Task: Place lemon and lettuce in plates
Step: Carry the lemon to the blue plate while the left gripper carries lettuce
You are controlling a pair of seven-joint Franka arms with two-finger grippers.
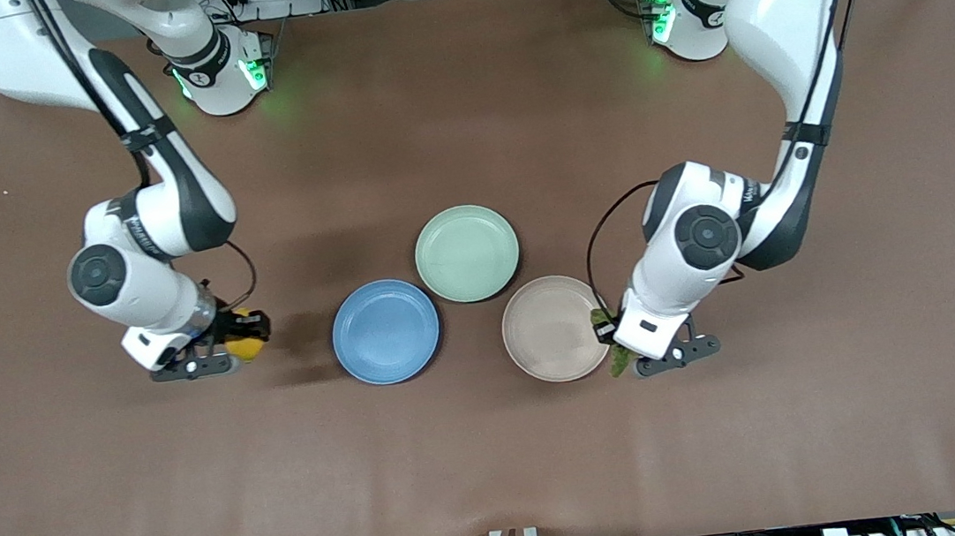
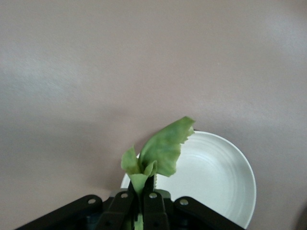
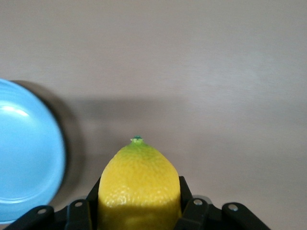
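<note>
My right gripper (image 1: 238,339) is shut on the yellow lemon (image 1: 248,345), holding it above the bare table beside the blue plate (image 1: 386,331), toward the right arm's end. In the right wrist view the lemon (image 3: 138,184) fills the jaws and the blue plate (image 3: 26,153) lies beside it. My left gripper (image 1: 612,344) is shut on the green lettuce leaf (image 1: 620,361) and holds it over the rim of the beige-white plate (image 1: 551,328). In the left wrist view the lettuce (image 2: 160,152) stands up from the closed jaws over that plate (image 2: 218,177).
A light green plate (image 1: 467,252) sits farther from the front camera, close to both other plates. The brown table (image 1: 498,461) spreads wide around the plates.
</note>
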